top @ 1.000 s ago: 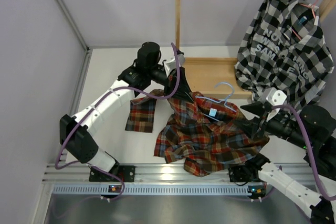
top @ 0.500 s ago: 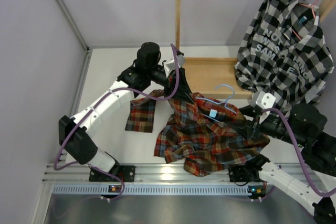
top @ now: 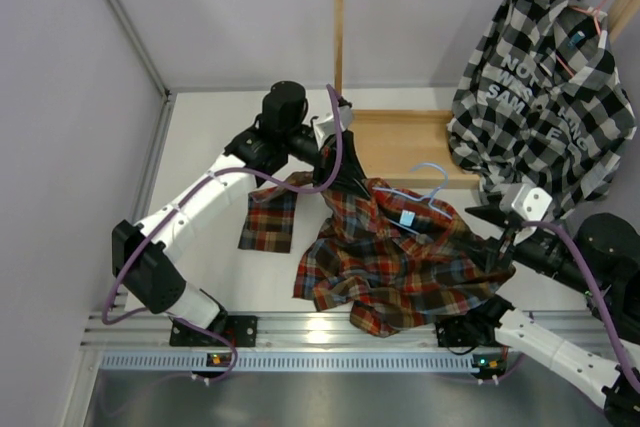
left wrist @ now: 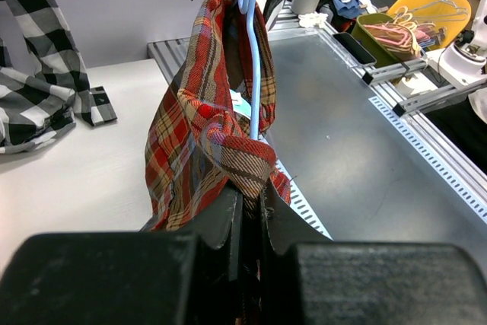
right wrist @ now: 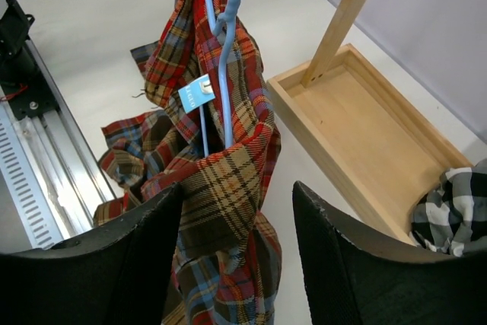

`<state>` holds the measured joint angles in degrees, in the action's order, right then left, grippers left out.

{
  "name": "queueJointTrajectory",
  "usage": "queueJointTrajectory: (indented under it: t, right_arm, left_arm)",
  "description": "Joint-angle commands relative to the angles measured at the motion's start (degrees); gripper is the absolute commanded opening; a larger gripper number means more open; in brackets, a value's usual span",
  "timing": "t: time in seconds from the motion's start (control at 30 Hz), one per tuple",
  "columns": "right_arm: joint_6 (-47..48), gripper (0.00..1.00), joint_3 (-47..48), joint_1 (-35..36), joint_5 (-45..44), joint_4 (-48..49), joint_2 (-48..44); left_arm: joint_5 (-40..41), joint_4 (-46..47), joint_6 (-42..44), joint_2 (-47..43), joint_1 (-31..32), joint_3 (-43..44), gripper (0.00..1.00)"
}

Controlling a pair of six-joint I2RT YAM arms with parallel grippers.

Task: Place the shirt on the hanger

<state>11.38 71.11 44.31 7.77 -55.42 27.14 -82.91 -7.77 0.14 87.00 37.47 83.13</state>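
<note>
Over the last second the right arm has swung back toward 4 o'clock in the overhead view, its wrist now slightly farther from the black-and-white checked shirt (top: 540,97). The left arm has hardly stirred.

The shirt (top: 400,267) lies bunched in the middle of the worktop (top: 210,147), one sleeve trailing off toward 9 o'clock. The hanger (top: 430,175) is threaded inside it, with the hook and much of the shoulder wires showing at the shirt's 1 o'clock side, near the small collar label (top: 406,215).

The left gripper (top: 345,179) sits at the shirt's 11 o'clock corner. From its own camera the left gripper (left wrist: 247,211) is clamped tight on a fold of plaid with the blue wire (left wrist: 253,74) running into the pinch.

The right gripper (top: 487,237) is at the shirt's 3 o'clock edge. Its fingers (right wrist: 114,264) stand wide apart, with a plaid-wrapped bend of the hanger (right wrist: 224,74) hanging between them — around the cloth, not squeezing it.

I'd judge the step in hand is securing that second shoulder. Done well, the right gripper would close on wire and cloth together rather than on loose fabric alone. The left should hold its pinch so the hanger keeps level and the collar stays centred at the hook. If only cloth is caught, the shoulder could slide off the wire — worth a slow, square closure.
</note>
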Motion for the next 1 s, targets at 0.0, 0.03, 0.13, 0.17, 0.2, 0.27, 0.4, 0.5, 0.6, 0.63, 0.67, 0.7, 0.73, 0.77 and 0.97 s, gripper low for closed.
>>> queueJointTrajectory:
  t: [0.0, 0.03, 0.13, 0.17, 0.2, 0.27, 0.4, 0.5, 0.6, 0.63, 0.67, 0.7, 0.73, 0.77, 0.97]
  right_arm:
    - [-0.48, 0.57, -0.36, 1.04, -2.58, -2.06, 0.37]
    - [-0.48, 0.54, -0.36, 1.12, -2.41, -2.06, 0.90]
    - [-0.30, 0.44, -0.10, 1.12, -3.11, -1.10, 2.57]
    - [-0.22, 0.41, -0.10, 1.04, -3.02, 0.12, 3.09]
    - [-0.21, 0.36, -0.27, 1.12, -2.41, 1.01, 3.19]
    - [0.22, 0.22, -1.06, 1.04, 0.91, 2.94, 2.66]
    - [0.31, 0.19, -3.78, 1.04, 5.67, 10.13, -0.23]
    - [0.31, 0.19, -5.19, 1.04, 6.91, 11.82, -1.91]
    - [0.23, 0.18, -5.89, 1.04, 6.29, 11.56, -2.26]
    - [0.14, 0.10, -6.07, 1.04, 5.77, 11.47, -2.26]
    - [0.05, 0.03, -6.33, 1.04, 5.16, 11.47, -2.35]
    - [-0.12, 0.00, -6.34, 1.04, 4.37, 11.47, -2.44]
    - [-0.39, 0.00, -6.42, 1.12, 3.40, 11.47, -3.05]
    - [-0.65, 0.00, -6.34, 1.12, 1.39, 11.47, -3.40]
    - [-3.63, 0.00, -3.80, 1.12, -12.40, 11.74, -6.21]
  left_arm:
    - [-12.89, 2.67, 0.82, -2.80, 0.76, 0.71, 0.00]
    - [-12.89, 2.67, 1.17, -3.15, 0.85, 0.54, 0.00]
    - [-12.89, 2.59, 1.44, -3.42, 1.46, 0.54, 0.00]
    - [-12.97, 2.58, 1.44, -3.59, 1.72, 0.45, 0.00]
    - [-12.97, 2.67, 1.44, -3.51, 1.81, 0.45, 0.00]
    - [-12.97, 2.67, 1.53, -3.68, 2.08, 0.28, 0.00]
    - [-12.97, 2.67, 1.44, -3.51, 2.08, -0.16, 0.00]
    - [-12.97, 2.67, 1.26, -3.59, 2.08, -0.34, 0.00]
    - [-12.97, 2.94, 1.18, -3.68, 2.08, -0.34, 0.00]
    - [-12.89, 3.20, 1.18, -3.68, 1.99, -0.34, 0.00]
    - [-12.97, 3.63, 1.26, -3.68, 1.99, -0.34, 0.00]
    - [-12.89, 3.90, 1.09, -3.77, 1.90, -0.34, 0.00]
    - [-12.89, 4.34, 1.00, -3.68, 1.73, -0.43, 0.00]
    - [-12.80, 4.78, 0.65, -3.77, 1.46, -0.60, 0.00]
    - [1.06, 5.66, 2.31, -5.96, -0.21, -2.27, 0.45]
